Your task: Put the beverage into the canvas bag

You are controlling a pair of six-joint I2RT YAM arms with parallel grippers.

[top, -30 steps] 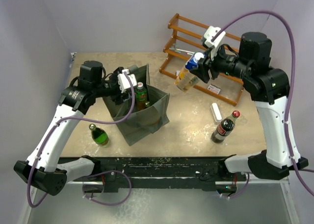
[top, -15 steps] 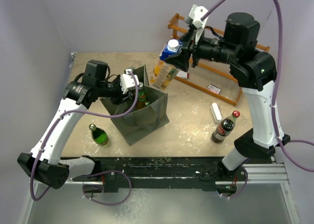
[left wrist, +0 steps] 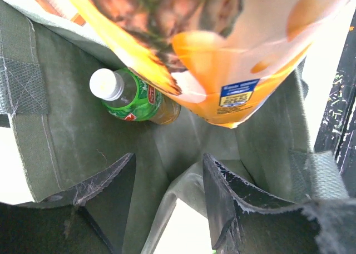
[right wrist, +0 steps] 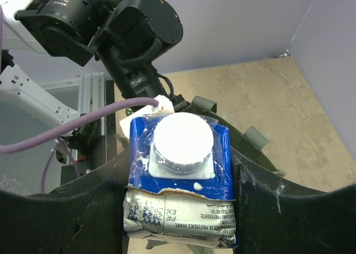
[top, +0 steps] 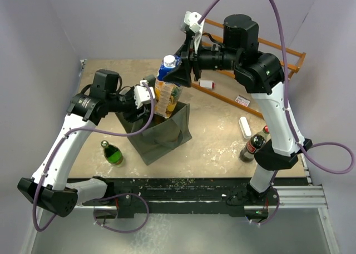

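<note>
Beige tabletop (top: 222, 137), plain purple walls. The canvas bag (top: 161, 137) stands open by the left arm. Right jaws are clenched on the juice carton (top: 166, 87) just below its white cap. The carton is tilted, its lower end at the bag's mouth, above a green bottle (left wrist: 130, 95) lying inside. Left jaws straddle the bag's rim, but whether they pinch the fabric cannot be determined.

Across the back right of the tan table (top: 217, 137), an orange-brown wooden rack (top: 289, 49) with open rails, a small white label (top: 241, 100) on its lower bar and a white-and-red card (top: 206, 84) near its left end. In front of the rack, a white oblong case (top: 245, 127) lying flat, just beside a dark cola bottle (top: 250, 148) with a red cap. Well apart, toward the front left, a green glass bottle (top: 113, 153), standing alone.
</note>
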